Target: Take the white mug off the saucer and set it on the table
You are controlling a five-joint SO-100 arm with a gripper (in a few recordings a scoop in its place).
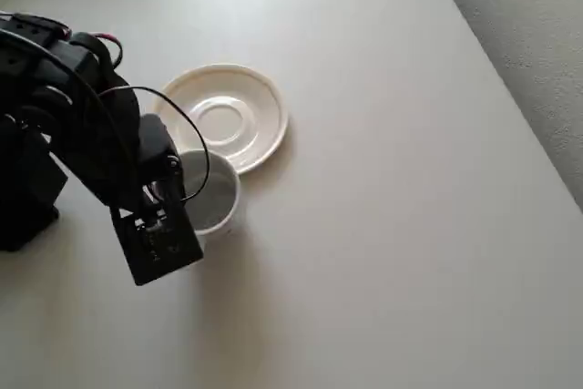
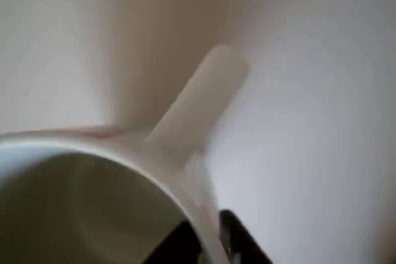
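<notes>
One white mug [image 1: 211,196], rim pinched by end effector [image 2: 207,248]

Grey textured floor [image 1: 533,34] occupies the upper right corner of the overhead view, bounded by a straight diagonal edge running from the top of the frame down to its right side.

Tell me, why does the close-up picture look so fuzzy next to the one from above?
Wrist view: the small white ceramic mug sits too near the lens, so rim and handle blur. Overhead view: even, soft light, with a faint shadow beside the round cream saucer.
</notes>
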